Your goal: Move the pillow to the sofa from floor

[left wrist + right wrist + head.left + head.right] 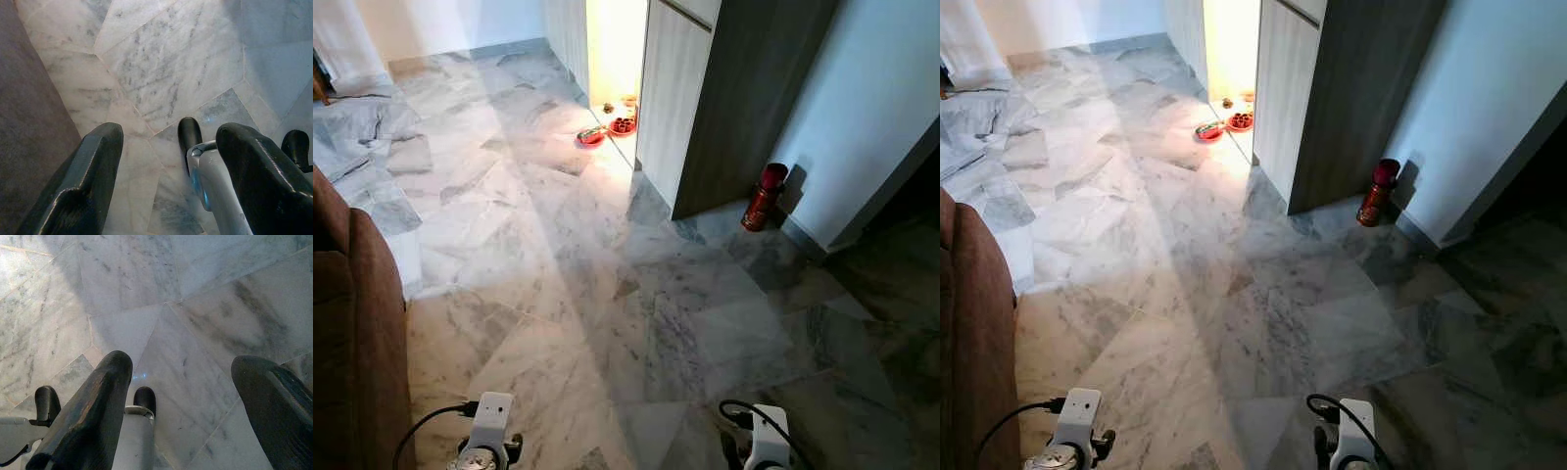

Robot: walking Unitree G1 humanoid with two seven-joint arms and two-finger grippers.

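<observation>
Two arms hang low in front of you, their white wrists at the bottom edge of the head views. Your left gripper [166,171] has its two black fingers [85,181] spread apart over the marble floor [607,294], with nothing between them. Your right gripper [188,406] is the same: fingers [93,416] wide apart, only floor tiles under them. Through each wrist camera you can see also the robot's silver legs and black feet below.

You do not find the pillow in these pictures, so you cannot tell where it lies. The brown sofa [352,323] stands on your left side, close to the left arm, and its edge appears as a dark brown surface [29,122] beside the left gripper.

Further ahead, a tall wooden cabinet [724,98] stands near the blue wall. A red container stands upright on the floor just beside the cabinet, in the corner by the wall. Left of the cabinet there is a bright opening, and in its light some small red bowls [607,129] sit on the floor. At the far left, grey veins run through the marble tiles.
</observation>
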